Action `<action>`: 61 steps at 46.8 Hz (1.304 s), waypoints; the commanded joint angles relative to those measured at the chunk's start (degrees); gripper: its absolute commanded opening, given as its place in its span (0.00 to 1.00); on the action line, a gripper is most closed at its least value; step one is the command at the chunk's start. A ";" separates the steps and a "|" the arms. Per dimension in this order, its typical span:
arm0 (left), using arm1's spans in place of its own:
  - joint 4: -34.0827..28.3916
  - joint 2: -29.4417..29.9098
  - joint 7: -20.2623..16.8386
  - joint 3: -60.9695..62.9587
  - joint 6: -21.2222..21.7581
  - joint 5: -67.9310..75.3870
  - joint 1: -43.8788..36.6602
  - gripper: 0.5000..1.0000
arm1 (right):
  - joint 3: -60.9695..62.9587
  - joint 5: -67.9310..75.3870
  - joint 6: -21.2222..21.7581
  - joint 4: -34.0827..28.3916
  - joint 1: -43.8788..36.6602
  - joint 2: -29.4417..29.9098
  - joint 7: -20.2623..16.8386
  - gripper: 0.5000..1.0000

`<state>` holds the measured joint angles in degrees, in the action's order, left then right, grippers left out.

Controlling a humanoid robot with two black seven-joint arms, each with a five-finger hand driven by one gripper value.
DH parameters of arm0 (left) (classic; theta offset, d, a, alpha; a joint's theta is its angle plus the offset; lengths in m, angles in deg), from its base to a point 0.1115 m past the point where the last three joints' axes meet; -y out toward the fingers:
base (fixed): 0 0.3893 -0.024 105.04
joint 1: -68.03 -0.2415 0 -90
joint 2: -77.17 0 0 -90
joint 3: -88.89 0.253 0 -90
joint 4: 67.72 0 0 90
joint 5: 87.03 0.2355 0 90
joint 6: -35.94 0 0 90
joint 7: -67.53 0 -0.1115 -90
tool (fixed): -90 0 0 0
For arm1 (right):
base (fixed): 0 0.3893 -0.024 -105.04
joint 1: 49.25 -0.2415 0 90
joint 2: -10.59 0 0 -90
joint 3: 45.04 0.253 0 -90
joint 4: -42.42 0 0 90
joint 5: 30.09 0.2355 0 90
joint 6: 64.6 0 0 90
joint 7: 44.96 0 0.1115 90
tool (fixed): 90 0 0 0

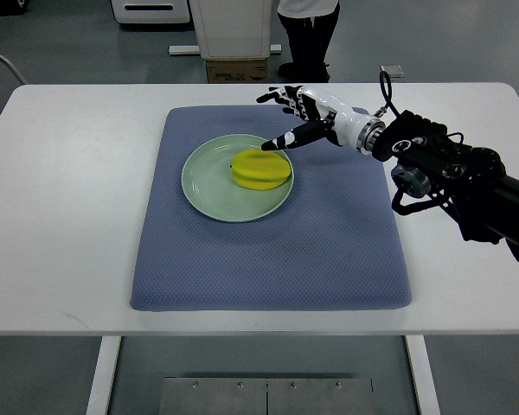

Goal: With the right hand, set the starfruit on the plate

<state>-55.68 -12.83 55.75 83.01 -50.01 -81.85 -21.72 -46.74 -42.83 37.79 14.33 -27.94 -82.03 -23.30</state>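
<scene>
A yellow starfruit [261, 169] lies on the pale green plate [209, 183], toward the plate's right side. My right hand [287, 117] hovers just beyond the plate's upper right rim, its arm coming in from the right edge. Its fingers [277, 96] are spread and hold nothing. The thumb tip [272, 143] points down at the top edge of the starfruit, close to it or just touching. The left hand does not show.
The plate sits on a blue-grey mat [268, 259] spread over the white table [60, 216]. A person's dark legs [307, 43] stand behind the table's far edge, beside a cardboard box [237, 69] and a white cabinet [233, 26].
</scene>
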 commanded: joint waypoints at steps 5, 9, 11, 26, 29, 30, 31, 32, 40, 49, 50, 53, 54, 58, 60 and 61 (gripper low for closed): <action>0.00 0.00 0.00 0.00 0.00 0.00 0.01 1.00 | 5.82 -0.01 0.01 -0.04 3.21 -0.63 -0.21 1.00; 0.00 0.00 0.00 0.00 0.00 0.00 0.01 1.00 | 7.67 -0.01 0.09 -0.65 4.78 -2.47 -0.12 1.00; 0.00 0.00 0.00 0.00 0.00 0.00 0.01 1.00 | 8.89 0.08 0.09 -0.65 5.40 -2.74 -0.21 1.00; 0.00 0.00 0.00 0.00 0.00 0.00 0.01 1.00 | 25.33 5.25 0.36 -0.12 10.76 -5.20 -2.94 1.00; 0.00 0.00 0.00 0.00 0.00 0.00 0.01 1.00 | 26.65 7.98 0.45 -0.04 11.99 -5.47 -2.94 1.00; 0.00 0.00 0.00 0.00 0.00 0.00 0.01 1.00 | 26.83 8.42 0.45 -0.04 12.17 -5.55 -2.94 1.00; 0.00 0.00 0.00 0.00 0.00 0.00 0.01 1.00 | 26.92 8.86 0.45 0.14 12.26 -5.55 -2.94 1.00; 0.00 0.00 0.00 0.00 0.00 0.00 0.01 1.00 | 27.01 9.13 0.45 0.23 12.52 -5.64 -2.94 1.00; 0.00 0.00 0.00 0.00 0.00 0.00 0.01 1.00 | 27.79 9.48 0.36 0.40 15.24 -7.13 -2.50 1.00; 0.00 0.00 0.00 0.00 0.00 0.00 0.01 1.00 | 31.22 9.48 0.36 0.40 17.88 -8.63 -2.85 1.00; 0.00 0.00 0.00 0.00 0.00 0.00 0.01 1.00 | 31.23 9.57 0.36 0.40 17.89 -8.80 -2.85 1.00; 0.00 0.00 0.00 0.00 0.00 0.00 0.01 1.00 | 31.31 9.57 0.18 0.49 17.97 -8.98 -2.85 1.00; 0.00 0.00 0.00 0.00 0.00 0.00 0.01 1.00 | 31.40 9.57 0.18 0.58 18.06 -8.98 -2.85 1.00; 0.00 0.00 0.00 0.00 0.00 0.00 0.01 1.00 | 31.40 9.57 0.18 1.46 18.41 -8.89 -2.85 1.00; 0.00 0.00 0.00 0.00 0.00 0.00 0.01 1.00 | 31.40 9.57 0.27 1.98 18.94 -8.89 -2.85 1.00; 0.00 0.00 0.00 0.00 0.00 0.00 0.01 1.00 | 31.40 9.57 0.18 2.25 19.11 -8.81 -2.85 1.00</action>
<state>-55.68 -12.83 55.75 83.00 -50.01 -81.85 -21.71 -15.33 -33.27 37.98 15.91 -9.37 -90.96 -26.14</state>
